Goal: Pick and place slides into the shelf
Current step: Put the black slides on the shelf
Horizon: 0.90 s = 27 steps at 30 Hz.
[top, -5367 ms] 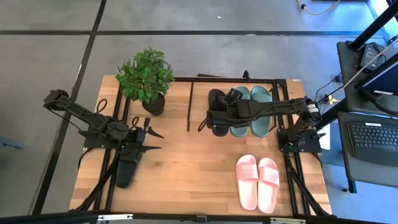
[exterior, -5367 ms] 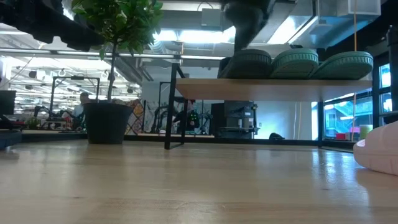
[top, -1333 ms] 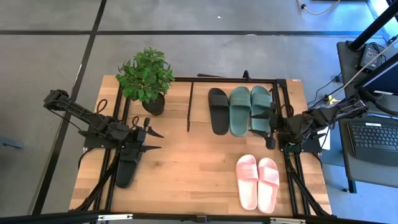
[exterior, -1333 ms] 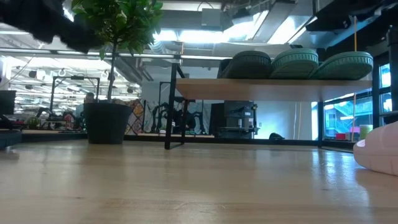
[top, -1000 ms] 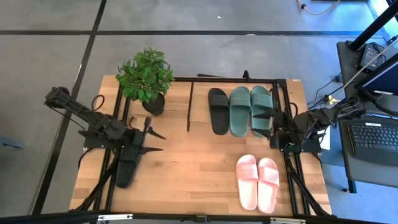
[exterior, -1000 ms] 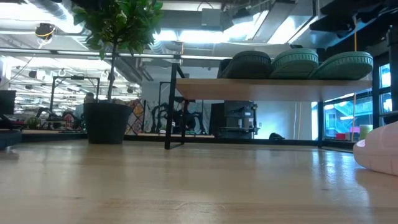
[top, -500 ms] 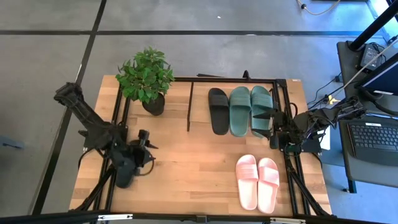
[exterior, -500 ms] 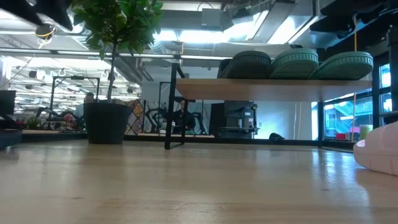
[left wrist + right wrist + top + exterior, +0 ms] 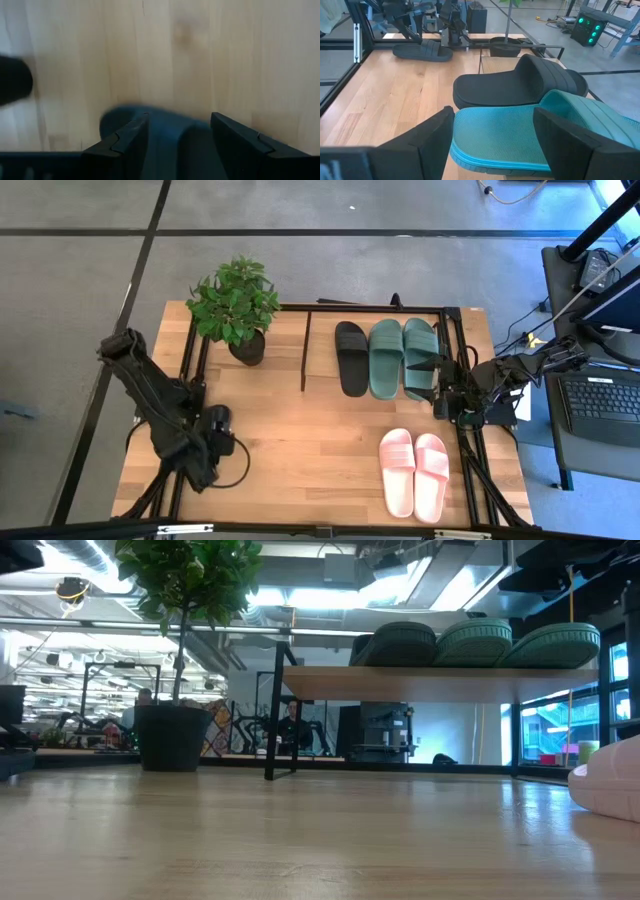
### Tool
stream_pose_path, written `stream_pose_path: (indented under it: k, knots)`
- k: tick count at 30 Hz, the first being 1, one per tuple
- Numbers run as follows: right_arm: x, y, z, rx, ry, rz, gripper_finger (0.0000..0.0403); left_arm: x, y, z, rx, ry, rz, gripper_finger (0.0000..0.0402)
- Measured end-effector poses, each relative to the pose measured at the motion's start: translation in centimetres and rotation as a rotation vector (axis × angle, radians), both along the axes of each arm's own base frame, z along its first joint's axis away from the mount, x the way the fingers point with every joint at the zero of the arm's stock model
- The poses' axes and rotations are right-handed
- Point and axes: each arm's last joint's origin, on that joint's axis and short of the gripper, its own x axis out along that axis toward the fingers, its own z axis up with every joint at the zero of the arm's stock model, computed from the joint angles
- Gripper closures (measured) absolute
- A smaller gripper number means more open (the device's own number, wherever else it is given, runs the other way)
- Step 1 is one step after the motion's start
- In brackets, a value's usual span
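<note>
With one black rubber slide (image 9: pixel 350 358) and the dark green pair (image 9: pixel 403 357) on the light wooden shelf (image 9: pixel 320 345), the left gripper (image 9: pixel 177 134), fingers wide, descends over the second black slide (image 9: pixel 422 50) at near left, needing a squeeze next.

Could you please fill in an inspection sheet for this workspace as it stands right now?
Surface: wooden tabletop, bare in the middle.
Job's things: one black slide and two green slides lie side by side on the shelf; pink pair on the table near the front right; second black slide on the table under the left gripper.
Clutter: potted plant at the back left.
Grippers: left gripper open, straddling that black slide; right gripper open, beside the shelf's right end.
Cables: black cable looped by the left arm.
Surroundings: laptop on a side desk, right.
</note>
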Motion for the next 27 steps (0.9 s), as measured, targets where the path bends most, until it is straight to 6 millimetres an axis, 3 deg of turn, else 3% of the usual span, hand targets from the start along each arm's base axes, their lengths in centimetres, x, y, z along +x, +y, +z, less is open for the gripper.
stream_pose_path:
  k: [7, 13, 18, 27]
  knots:
    - [0.0, 0.0, 0.0, -0.002, 0.002, 0.0, 0.0132, 0.2, -1.4, -2.9, 0.093, 0.249, 0.112, 0.0198]
    - [0.1, 0.0, 0.0, -0.015, 0.006, 0.004, 0.0132, -0.1, -1.9, -5.1, 0.235, 0.346, 0.128, 0.0198]
    - [0.1, 0.0, 0.0, -0.019, 0.007, 0.005, 0.0132, -0.2, -1.6, -5.5, 0.35, 0.34, 0.206, 0.0198]
    - [0.1, 0.0, 0.0, -0.018, 0.006, 0.005, 0.0132, 0.0, -1.6, -5.8, 0.352, 0.263, 0.295, 0.0214]
